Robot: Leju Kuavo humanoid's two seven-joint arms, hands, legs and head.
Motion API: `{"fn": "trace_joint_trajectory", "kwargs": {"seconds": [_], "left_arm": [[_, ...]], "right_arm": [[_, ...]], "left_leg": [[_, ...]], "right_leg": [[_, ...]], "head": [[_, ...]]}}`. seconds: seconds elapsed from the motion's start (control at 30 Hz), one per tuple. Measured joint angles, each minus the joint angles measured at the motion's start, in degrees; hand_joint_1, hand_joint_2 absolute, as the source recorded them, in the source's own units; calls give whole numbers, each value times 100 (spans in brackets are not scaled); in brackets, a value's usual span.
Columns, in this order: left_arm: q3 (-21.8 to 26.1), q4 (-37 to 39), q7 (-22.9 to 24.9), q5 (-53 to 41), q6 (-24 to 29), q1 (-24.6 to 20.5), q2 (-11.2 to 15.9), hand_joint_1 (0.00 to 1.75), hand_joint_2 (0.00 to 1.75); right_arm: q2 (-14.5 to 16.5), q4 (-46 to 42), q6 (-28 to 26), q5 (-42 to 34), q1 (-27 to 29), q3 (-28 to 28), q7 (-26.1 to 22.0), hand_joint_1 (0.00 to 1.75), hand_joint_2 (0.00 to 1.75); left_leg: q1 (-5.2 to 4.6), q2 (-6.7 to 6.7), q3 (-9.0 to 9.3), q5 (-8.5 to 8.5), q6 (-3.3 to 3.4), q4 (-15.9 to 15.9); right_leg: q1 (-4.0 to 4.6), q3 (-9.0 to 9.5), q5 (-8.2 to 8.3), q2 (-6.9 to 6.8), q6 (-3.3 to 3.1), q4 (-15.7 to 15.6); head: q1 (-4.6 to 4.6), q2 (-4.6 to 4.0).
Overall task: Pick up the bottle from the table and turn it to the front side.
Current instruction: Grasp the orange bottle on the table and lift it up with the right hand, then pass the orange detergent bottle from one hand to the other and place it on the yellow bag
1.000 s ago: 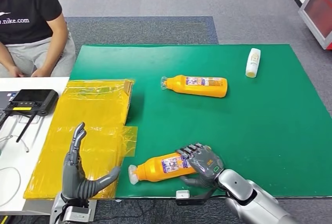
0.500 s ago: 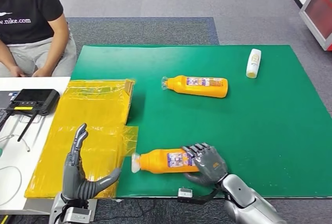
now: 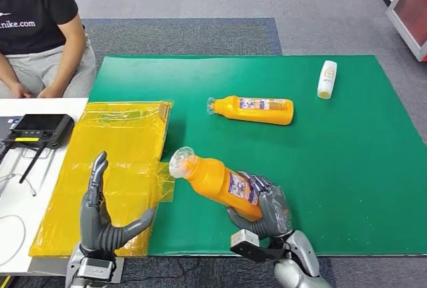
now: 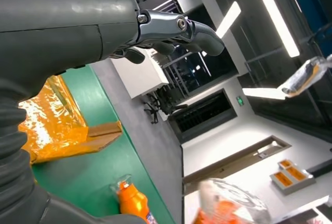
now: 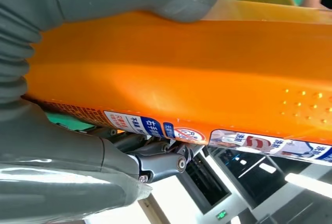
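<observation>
Orange bottle [image 3: 216, 180] w/ blue-white label — green mat [image 3: 302, 161], yellow film [image 3: 115, 161].

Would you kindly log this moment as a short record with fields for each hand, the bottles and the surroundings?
right hand: right hand grips the held bottle by its lower body
held bottle: orange, lifted off the green mat, tilted, capped end up toward the left
left hand: left hand holds nothing, fingers apart, above the yellow sheet
second orange bottle: second orange bottle lying on the mat
white bottle: white bottle lying at the far right
</observation>
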Motion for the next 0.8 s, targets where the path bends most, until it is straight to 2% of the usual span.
{"fn": "trace_joint_trajectory", "kwargs": {"seconds": [0.07, 0.23, 0.5, 0.8], "left_arm": [[5, -38, 0, 216, -102, 4, -39, 0, 175], [119, -109, 0, 715, -880, 22, -251, 0, 175], [86, -101, 0, 653, -1170, -76, -431, 0, 175], [137, -55, 0, 1254, -2550, -187, -753, 0, 175]], "right_arm": [[54, -137, 95, -133, 77, -54, -59, 175, 175], [243, -499, 400, -545, 312, -114, -185, 175, 175], [538, -745, 741, -997, 286, -78, -237, 173, 175], [749, -575, 596, -1069, 185, 87, -356, 165, 175]], "left_leg": [[0, 0, -2, -2, 2, 0], [-1, 0, -5, -7, 4, 0], [0, 0, -6, -6, 2, 0], [-1, 0, -6, -8, 3, 0]], "right_leg": [[0, 0, -1, 0, 1, 0], [-1, -2, -3, 0, 4, 0], [-1, -4, -4, 0, 4, 0], [-1, -4, -4, 0, 5, 0]], "head": [[1, 0], [1, 0], [0, 0], [0, 0]]}}
